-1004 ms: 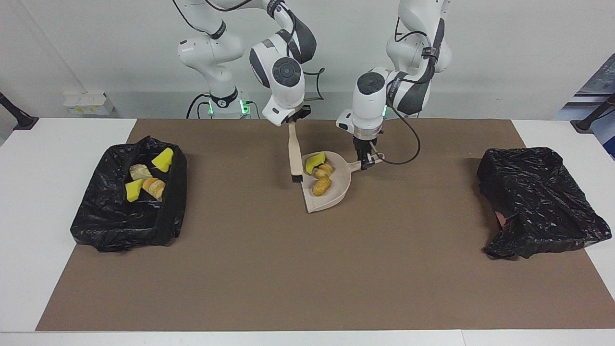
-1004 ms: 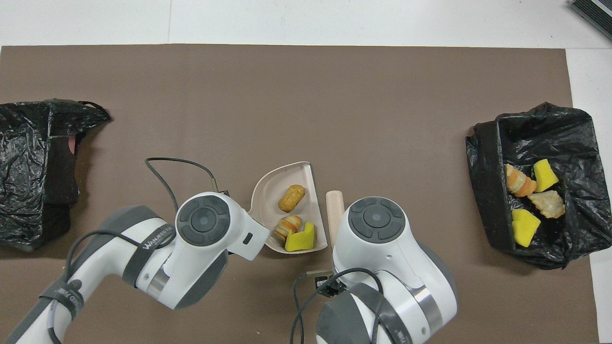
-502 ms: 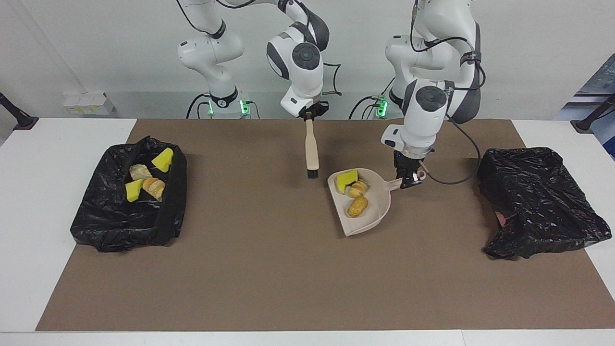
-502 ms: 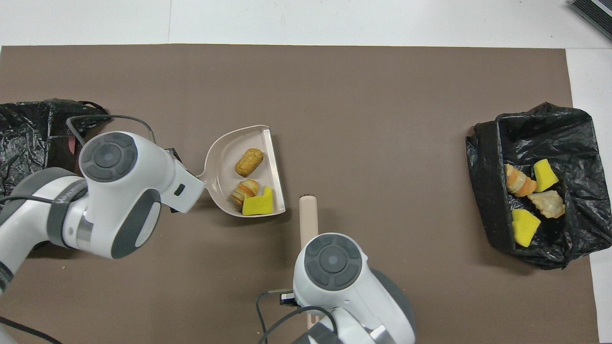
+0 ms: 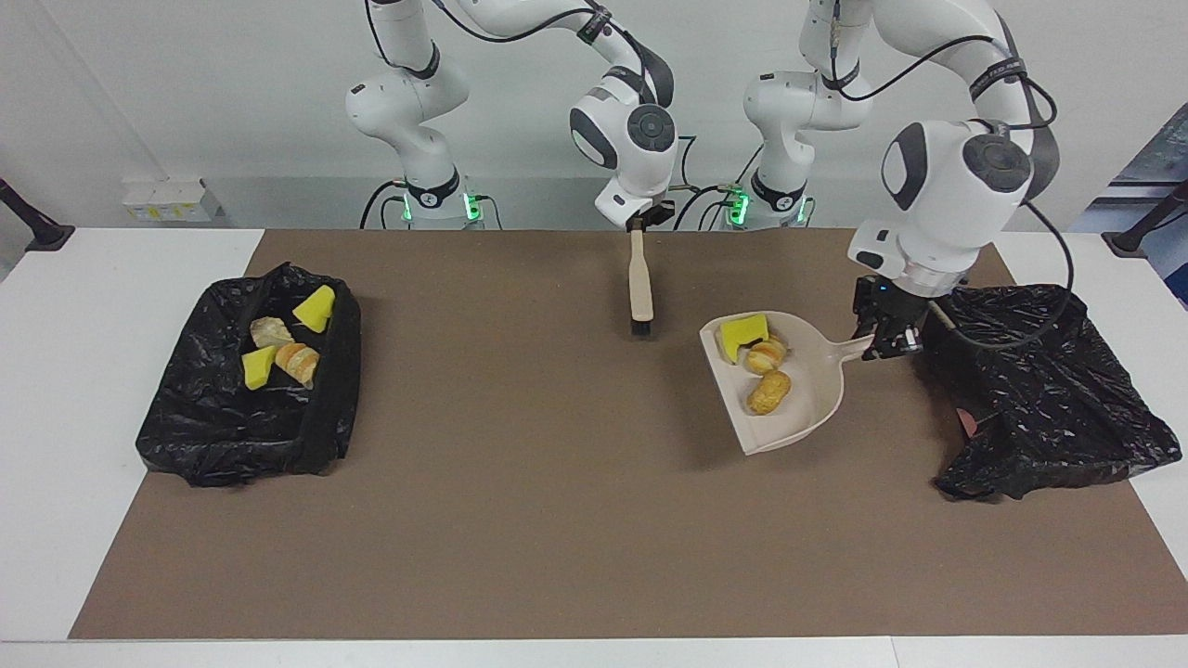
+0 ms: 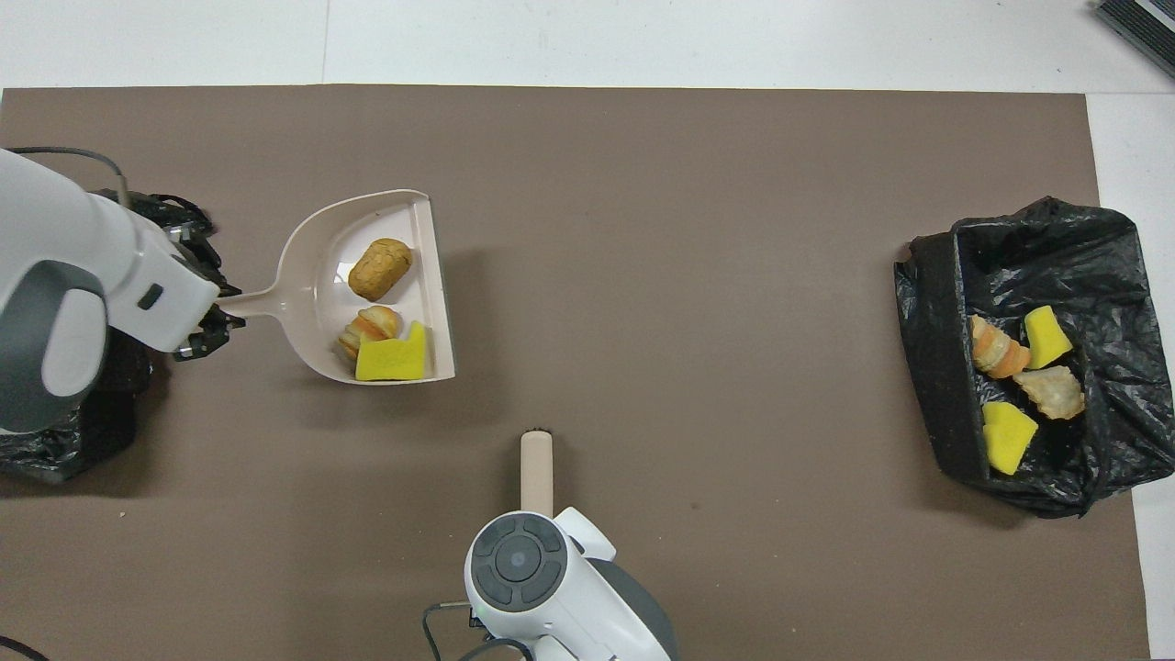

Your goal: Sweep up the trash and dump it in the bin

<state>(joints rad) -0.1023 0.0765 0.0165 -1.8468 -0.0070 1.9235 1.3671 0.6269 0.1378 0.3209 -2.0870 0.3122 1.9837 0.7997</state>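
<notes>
Beside the bin (image 5: 1049, 390), left end effector (image 5: 889, 341) grips the apparently raised dustpan (image 5: 789, 390).

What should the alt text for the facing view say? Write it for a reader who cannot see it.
The left gripper holds a beige dustpan by its handle above the brown mat, beside a black-bagged bin, carrying three trash pieces. The right gripper holds a brush hanging bristles-down. Four more pieces lie in another bagged bin.

- The left arm (image 6: 55, 303) covered much of the bin (image 6: 55, 441) beneath it.
- The right arm's wrist (image 6: 519, 560) hid the brush (image 6: 536, 464) handle's gripped end.
</notes>
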